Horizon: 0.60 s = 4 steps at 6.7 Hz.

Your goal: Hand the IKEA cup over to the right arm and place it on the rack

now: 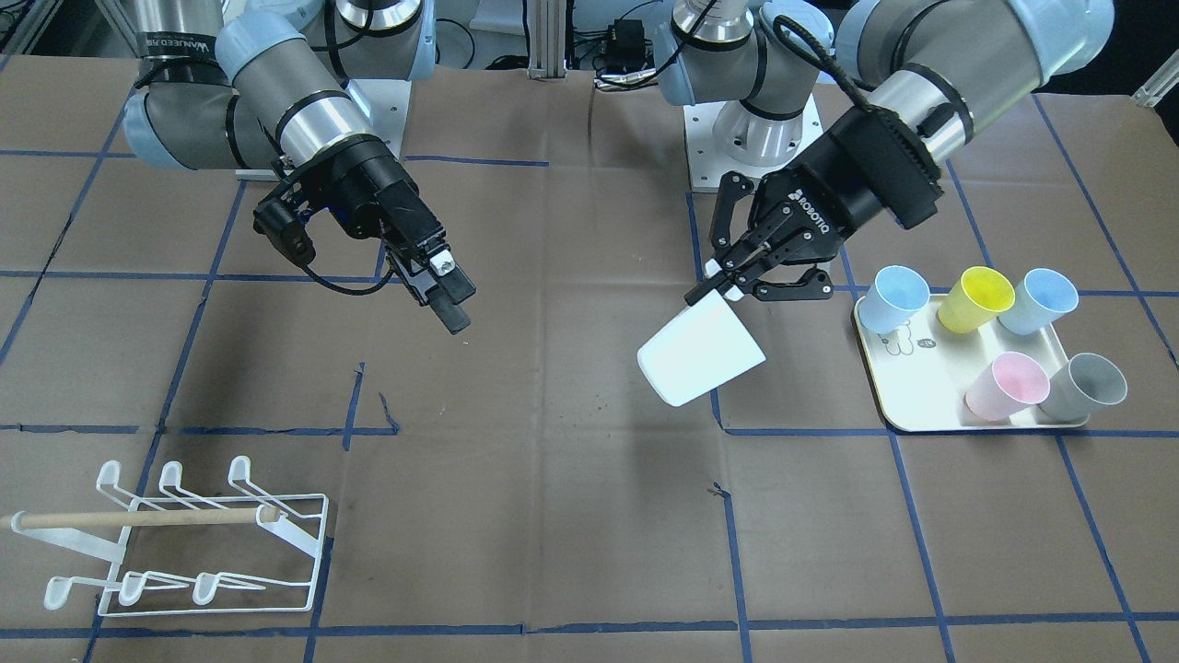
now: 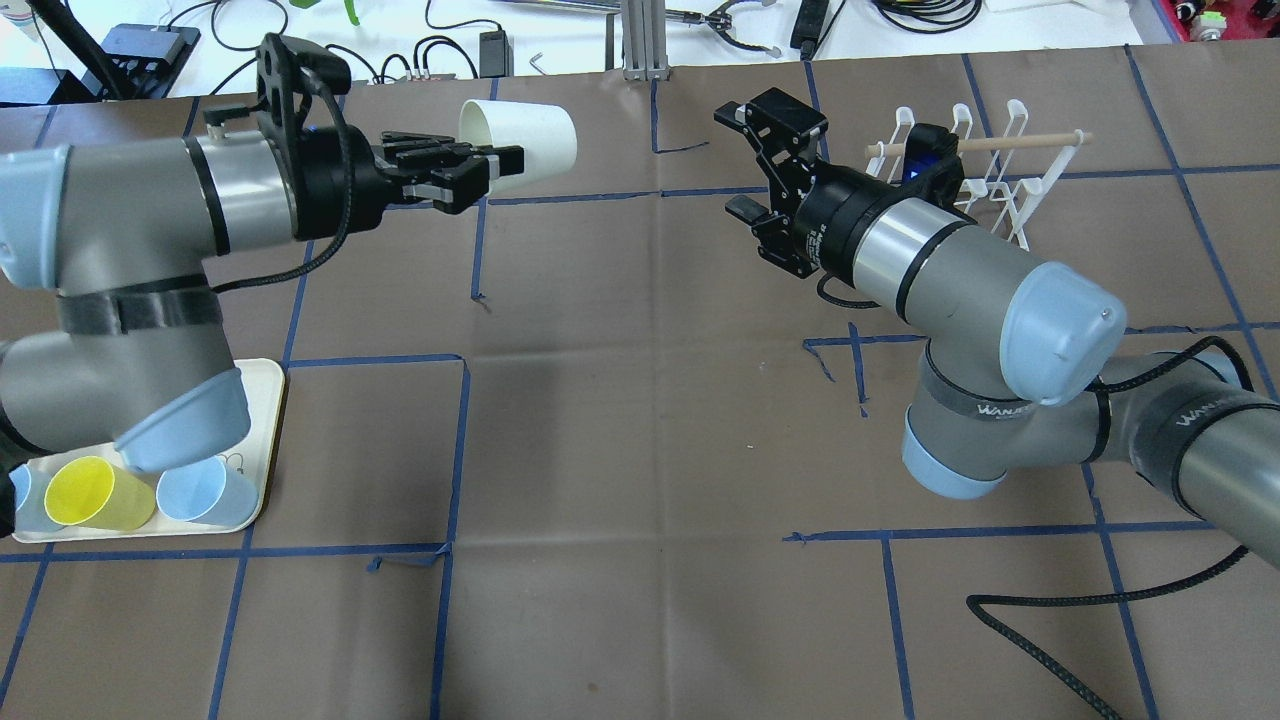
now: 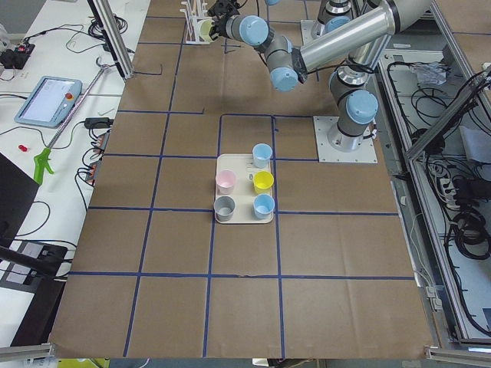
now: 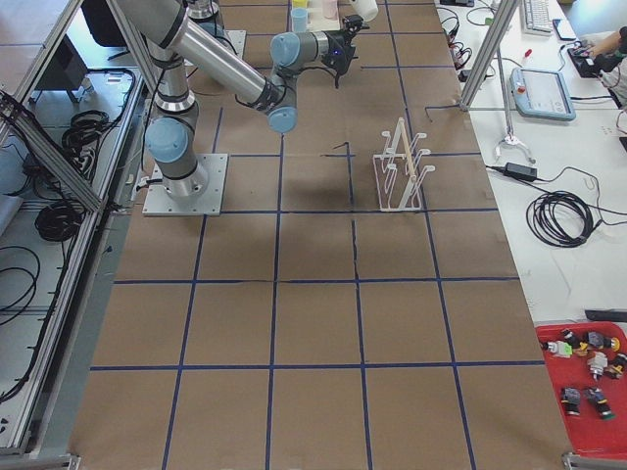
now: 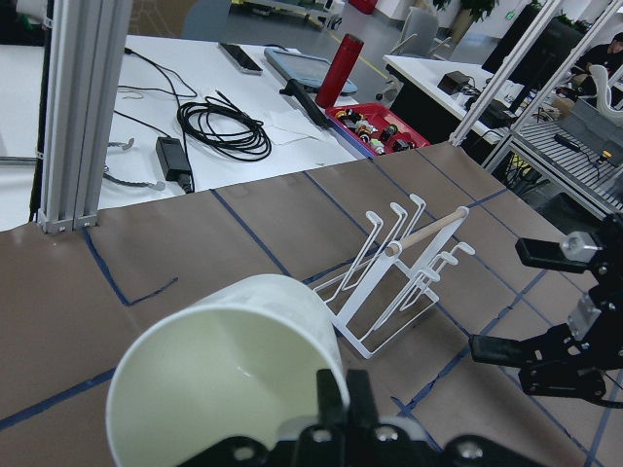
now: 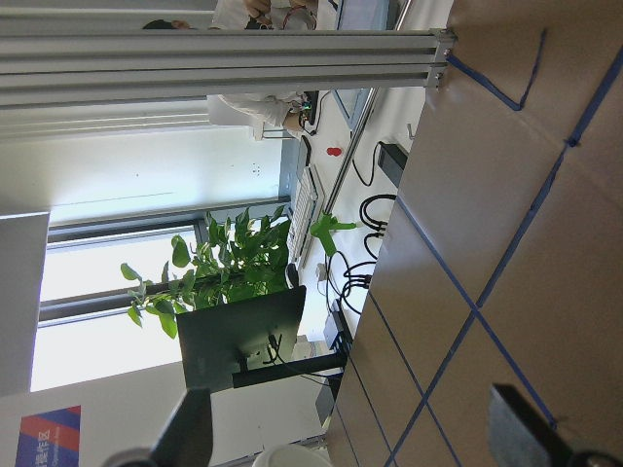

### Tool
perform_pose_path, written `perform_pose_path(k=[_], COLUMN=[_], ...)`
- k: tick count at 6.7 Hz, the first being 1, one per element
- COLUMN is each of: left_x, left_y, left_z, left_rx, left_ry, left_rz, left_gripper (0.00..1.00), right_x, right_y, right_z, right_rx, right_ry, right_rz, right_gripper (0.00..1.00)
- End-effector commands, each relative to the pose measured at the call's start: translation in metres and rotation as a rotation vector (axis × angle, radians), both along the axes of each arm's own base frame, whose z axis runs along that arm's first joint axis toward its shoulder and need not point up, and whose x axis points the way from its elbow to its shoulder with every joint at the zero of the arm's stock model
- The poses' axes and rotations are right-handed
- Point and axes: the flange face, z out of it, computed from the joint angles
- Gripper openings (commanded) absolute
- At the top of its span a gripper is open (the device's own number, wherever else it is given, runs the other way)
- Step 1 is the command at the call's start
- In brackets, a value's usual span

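Cup (image 1: 702, 354), white, hangs tilted in the air above the brown table (image 1: 571, 516), pinched at its rim by the left gripper (image 1: 714, 290), whose fingers are clamped on the wall. Right gripper (image 2: 742, 165) hovers well apart from it, jaws spread wide with nothing between them. Rack (image 1: 184, 543) stands on the table near the right arm (image 2: 950, 270); five coloured cups (image 1: 974, 299) sit on the cream tray (image 1: 921, 387)

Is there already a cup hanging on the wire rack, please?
No, every prong of the rack is bare; the left gripper holds the white cup.
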Motion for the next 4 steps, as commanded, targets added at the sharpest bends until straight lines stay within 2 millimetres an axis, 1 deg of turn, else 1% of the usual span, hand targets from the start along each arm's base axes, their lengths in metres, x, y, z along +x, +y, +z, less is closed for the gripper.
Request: perform_pose_path(k=[1,2,3,4], left_x=[-0.034,-0.039,-0.039,-0.039], left_y=[0.018,0.022,0.023,0.024], left_z=[-0.023,-0.022,-0.022,-0.022], left_rx=[-0.062,-0.078,-0.075,-0.08], left_ry=[0.015,0.025,0.029,0.03], left_rz=[-0.06,-0.062,-0.06,-0.063], left_gripper=[0.0,0.0,0.0,0.0], right_x=[0.022,0.034,0.045,0.051], right_y=[0.01,0.016,0.023,0.03], right_z=[-0.003,-0.004,-0.007,-0.011], right_rx=[0.088,0.11,0.125,0.139], right_ry=[-0.088,-0.108,-0.113,-0.111], right_rz=[-0.042,-0.031,-0.043,-0.032], right_gripper=[0.99,0.99,0.99,0.99])
